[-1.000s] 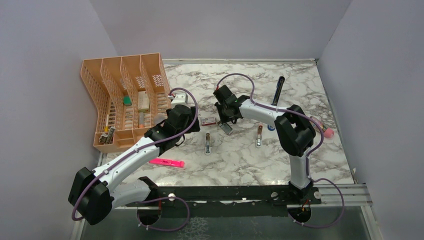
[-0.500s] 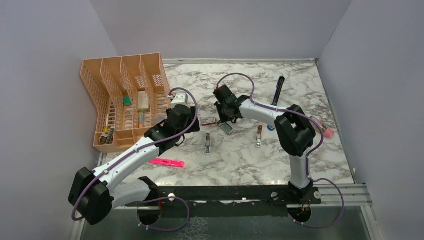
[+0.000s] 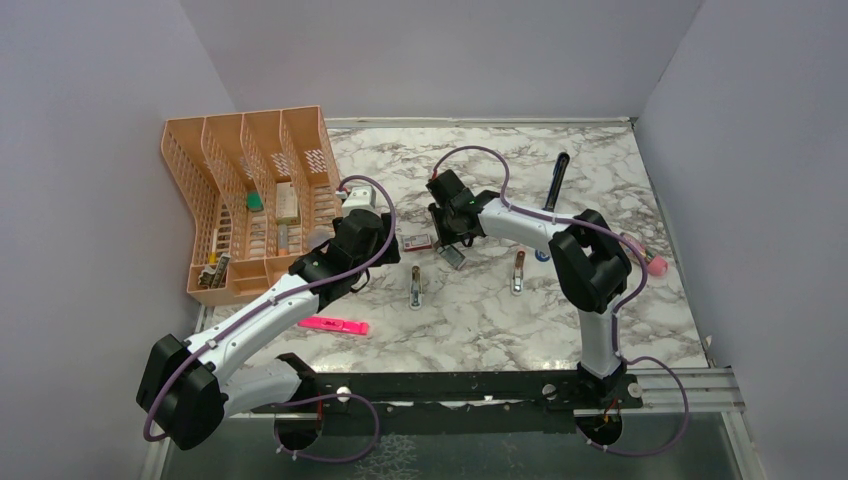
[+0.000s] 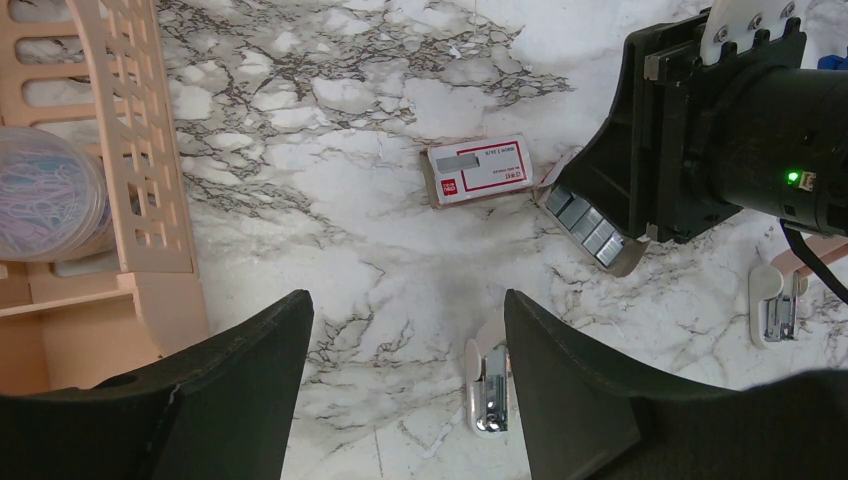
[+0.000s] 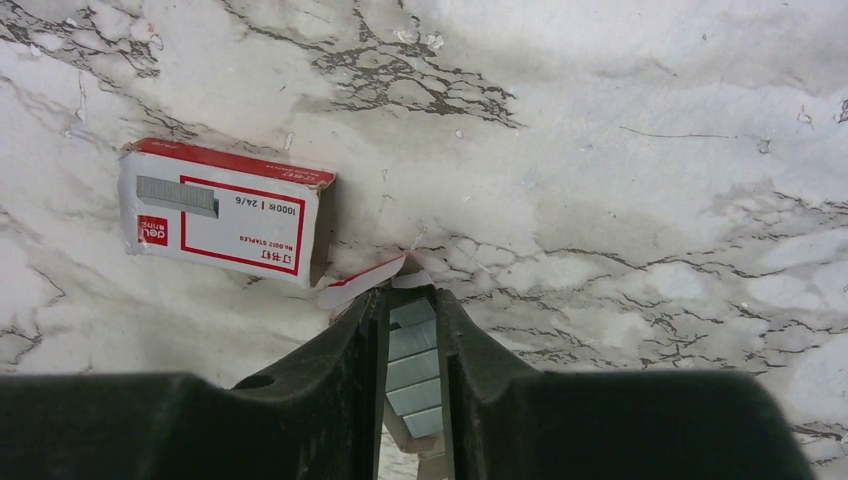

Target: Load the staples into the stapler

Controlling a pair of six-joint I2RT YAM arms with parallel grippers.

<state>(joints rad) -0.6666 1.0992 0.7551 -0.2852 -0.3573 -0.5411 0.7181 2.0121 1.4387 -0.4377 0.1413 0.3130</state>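
Silvery-grey staples (image 5: pixel 412 365) lie in their little tray on the marble table (image 3: pixel 480 310). The right gripper (image 5: pixel 410 300) is closing its fingers over the staples in that tray, whose near end is cut off behind the gripper's own body. One red-and-white box (image 5: pixel 225 215) sits just beside it, near the torn flap at the tray's tip. The left gripper (image 4: pixel 405 305) hangs over bare marble, jaws wide apart, nothing between them.

Only a scrap of blue (image 3: pixel 541 256) shows beside the right arm's elbow, too hidden to say what it is.

Two small staplers lie near the tray — one white (image 4: pixel 489 385), one peach-pink (image 3: pixel 518 272). There is one pink highlighter (image 3: pixel 333 325), one black pen-like stick (image 3: pixel 556 180) and one peach organizer (image 3: pixel 200 170). One tub of paper clips (image 4: pixel 40 195) sits inside the organizer, half out of the left wrist view.
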